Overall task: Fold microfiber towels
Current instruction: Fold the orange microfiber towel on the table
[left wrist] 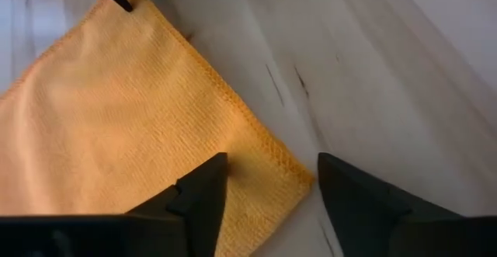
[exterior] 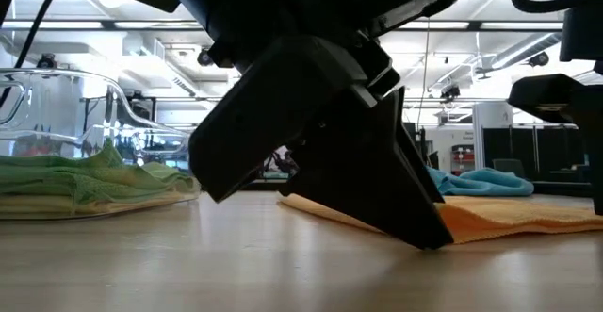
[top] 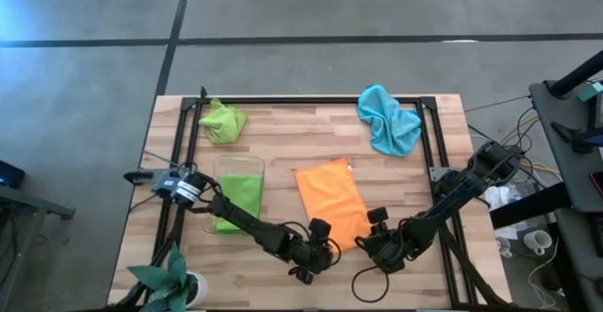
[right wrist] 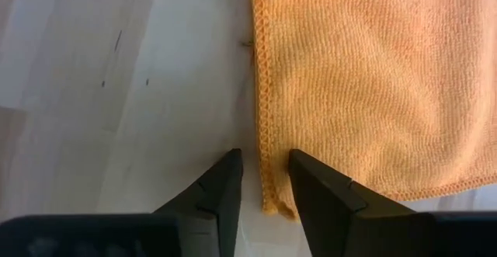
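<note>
Both of my end effectors, left and right, sit open at the near corners of the orange towel, which lies flat mid-bench, neither yet gripping it.

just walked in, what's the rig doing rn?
Both arms are working on the orange towel, spread flat mid-table. The left pincer stands open astride one near corner; the right pincer stands narrowly open at the other near corner, with the hem between its fingers. Nothing is lifted yet. A folded green towel lies to the left, a lime one and a light blue one sit crumpled at the far side.
</note>
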